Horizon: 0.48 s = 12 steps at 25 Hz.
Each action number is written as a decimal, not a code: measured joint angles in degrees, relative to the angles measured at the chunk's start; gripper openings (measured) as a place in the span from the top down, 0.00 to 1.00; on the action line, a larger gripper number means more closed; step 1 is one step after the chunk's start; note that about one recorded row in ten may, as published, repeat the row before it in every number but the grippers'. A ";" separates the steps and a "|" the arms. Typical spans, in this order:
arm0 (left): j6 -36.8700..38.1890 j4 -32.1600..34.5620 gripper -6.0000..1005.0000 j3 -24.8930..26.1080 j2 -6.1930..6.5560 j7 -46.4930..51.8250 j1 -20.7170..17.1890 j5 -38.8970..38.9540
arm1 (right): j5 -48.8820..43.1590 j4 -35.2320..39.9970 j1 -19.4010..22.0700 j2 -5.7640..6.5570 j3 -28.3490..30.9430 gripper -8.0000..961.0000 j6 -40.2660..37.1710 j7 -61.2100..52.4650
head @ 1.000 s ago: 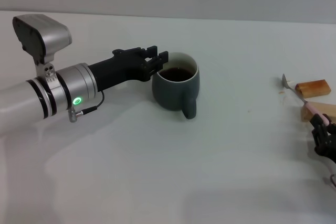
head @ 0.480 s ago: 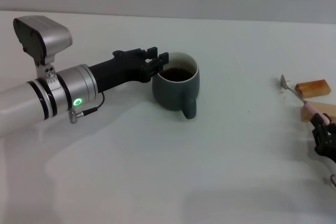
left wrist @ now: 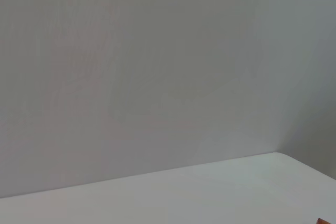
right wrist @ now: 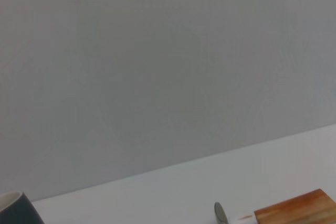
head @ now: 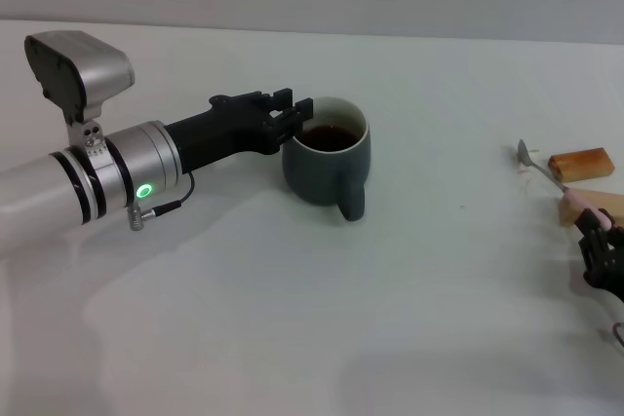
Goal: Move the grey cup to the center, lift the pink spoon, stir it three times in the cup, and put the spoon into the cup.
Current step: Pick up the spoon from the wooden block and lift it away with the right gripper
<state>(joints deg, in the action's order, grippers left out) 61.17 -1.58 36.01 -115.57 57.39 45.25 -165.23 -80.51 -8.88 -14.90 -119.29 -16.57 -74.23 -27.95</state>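
The grey cup (head: 327, 168) stands near the middle of the table with dark liquid inside and its handle facing me. My left gripper (head: 297, 112) is shut on its left rim. The pink spoon (head: 548, 177) lies at the right, silver bowl pointing away, leaning on the wooden blocks. My right gripper (head: 597, 233) is at the right edge of the head view, shut on the end of the pink handle. The right wrist view shows the cup's edge (right wrist: 16, 209) and the spoon's bowl (right wrist: 220, 213). The left wrist view shows only the wall and the table.
Two tan wooden blocks (head: 581, 163) (head: 597, 206) lie under and beside the spoon at the right; one also shows in the right wrist view (right wrist: 296, 211). The white table (head: 322, 319) reaches back to a grey wall.
The spoon's bowl has shifted slightly left and my right gripper has hardly moved. The cup and my left gripper have hardly moved.
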 joint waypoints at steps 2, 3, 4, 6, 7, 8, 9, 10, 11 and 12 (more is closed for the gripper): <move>0.00 0.00 0.65 0.09 0.00 -0.01 -0.04 0.00 | -0.01 0.01 -0.05 0.01 -0.04 0.89 -0.28 0.00; 0.00 0.00 0.65 0.15 0.00 -0.03 -0.07 0.00 | -0.01 0.01 -0.07 0.02 -0.06 0.89 -0.37 0.00; 0.00 0.00 0.65 0.21 0.00 -0.04 -0.08 0.00 | -0.01 0.02 -0.08 0.02 -0.10 0.89 -0.56 0.00; 0.00 0.00 0.65 0.47 0.00 -0.08 -0.08 0.00 | -0.01 0.06 -0.09 0.07 -0.23 0.89 -1.19 0.00; 0.00 0.00 0.65 0.62 0.00 -0.12 -0.08 0.00 | -0.01 0.08 -0.10 0.10 -0.28 0.89 -1.58 0.00; 0.00 0.00 0.65 0.69 0.00 -0.16 -0.08 0.00 | 0.00 0.10 -0.10 0.12 -0.29 0.89 -1.94 0.00; -0.01 0.00 0.65 0.71 0.00 -0.21 -0.07 0.00 | -0.01 0.12 -0.11 0.12 -0.30 0.89 -2.21 0.00; -0.02 0.00 0.65 0.71 0.00 -0.22 -0.05 0.00 | -0.01 0.15 -0.14 0.13 -0.30 0.89 -2.41 0.00; -0.04 0.00 0.65 0.72 0.00 -0.23 -0.02 0.00 | -0.01 0.17 -0.16 0.14 -0.32 0.89 -2.62 0.00; -0.05 0.00 0.65 0.73 0.00 -0.23 -0.02 0.00 | -0.01 0.18 -0.18 0.16 -0.34 0.89 -2.80 0.00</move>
<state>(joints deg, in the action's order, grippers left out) 61.12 -1.58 36.73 -115.57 57.16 45.23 -165.23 -80.51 -8.70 -15.08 -119.13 -16.91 -77.03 -27.95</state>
